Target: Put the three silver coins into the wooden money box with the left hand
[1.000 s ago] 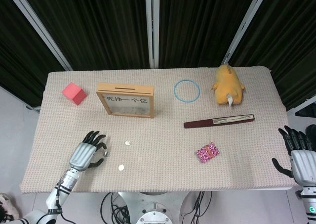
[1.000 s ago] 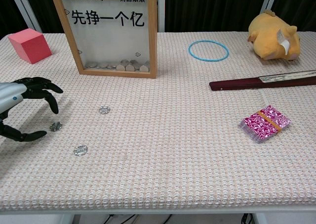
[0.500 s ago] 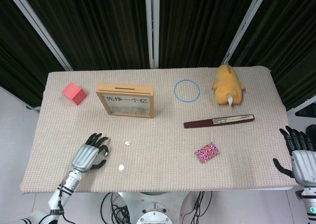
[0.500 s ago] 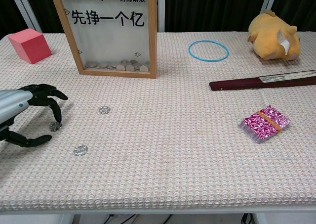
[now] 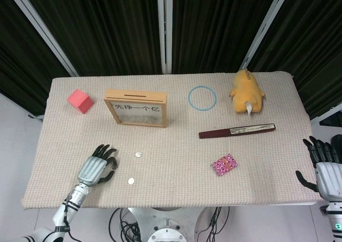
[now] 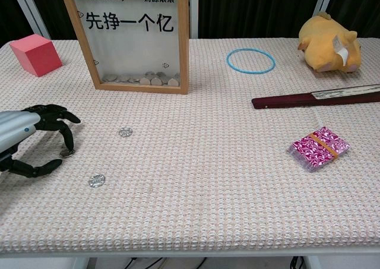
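Note:
The wooden money box (image 5: 135,108) (image 6: 133,37) stands upright at the back left, with several coins behind its clear front. My left hand (image 5: 98,166) (image 6: 35,138) hovers low over the table's front left, fingers arched down and thumb apart. One fingertip touches a silver coin (image 6: 66,153) that still lies on the cloth. A second coin (image 5: 138,154) (image 6: 125,132) lies to the right of the hand. The third coin (image 5: 130,181) (image 6: 96,179) sits nearer the front edge. My right hand (image 5: 323,167) hangs open beyond the table's right edge.
A red cube (image 5: 80,100) sits at the back left. A blue ring (image 5: 202,98) and a yellow plush (image 5: 247,91) lie at the back right. A dark folded fan (image 5: 236,130) and a pink packet (image 5: 224,164) lie right of centre.
My left hand has sunk toward the table and drawn slightly back, and its fingertips have come down onto the nearest coin. The other two coins and my right hand have stayed put.

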Available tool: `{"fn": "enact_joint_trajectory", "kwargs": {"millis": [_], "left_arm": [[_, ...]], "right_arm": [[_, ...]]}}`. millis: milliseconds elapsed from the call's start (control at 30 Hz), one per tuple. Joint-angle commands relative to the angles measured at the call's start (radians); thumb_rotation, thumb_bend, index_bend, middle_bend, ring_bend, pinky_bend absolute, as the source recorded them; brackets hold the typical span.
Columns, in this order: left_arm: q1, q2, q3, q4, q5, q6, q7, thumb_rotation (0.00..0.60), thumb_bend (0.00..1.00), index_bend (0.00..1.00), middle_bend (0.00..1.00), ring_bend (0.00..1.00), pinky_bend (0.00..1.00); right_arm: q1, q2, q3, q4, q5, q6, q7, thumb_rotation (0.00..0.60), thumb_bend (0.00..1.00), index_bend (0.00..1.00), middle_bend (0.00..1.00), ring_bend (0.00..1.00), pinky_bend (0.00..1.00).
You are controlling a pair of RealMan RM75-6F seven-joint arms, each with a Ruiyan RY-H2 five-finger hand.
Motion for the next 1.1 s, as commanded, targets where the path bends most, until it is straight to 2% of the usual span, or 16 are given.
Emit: {"fn": "enact_joint_trajectory", "kwargs": {"millis": [33, 900, 967, 1100], "left_arm": [[0.000, 0.002, 0.001, -0.002, -0.005, -0.005, 0.004, 0.600, 0.26, 0.43, 0.14, 0.00, 0.00], [-0.022, -0.044, -0.007, 0.058, 0.009, 0.001, -0.053, 0.600, 0.26, 0.49, 0.16, 0.00, 0.00], [-0.023, -0.050, -0.008, 0.065, 0.015, 0.010, -0.065, 0.600, 0.26, 0.48, 0.17, 0.00, 0.00], [-0.024, -0.062, -0.011, 0.087, 0.032, 0.038, -0.090, 0.600, 0.26, 0.41, 0.19, 0.00, 0.00]], "right_arm": [[0.001, 0.001, -0.002, 0.000, -0.003, -0.003, 0.002, 0.600, 0.27, 0.00, 0.00, 0.00, 0.00], [0.003, 0.005, 0.001, -0.005, 0.005, -0.008, -0.005, 0.600, 0.28, 0.00, 0.00, 0.00, 0.00], [0.003, 0.004, 0.001, -0.005, 0.007, -0.009, -0.005, 0.600, 0.28, 0.00, 0.00, 0.00, 0.00], [0.003, 0.005, 0.001, -0.003, 0.010, -0.010, -0.004, 0.600, 0.28, 0.00, 0.00, 0.00, 0.00]]}}
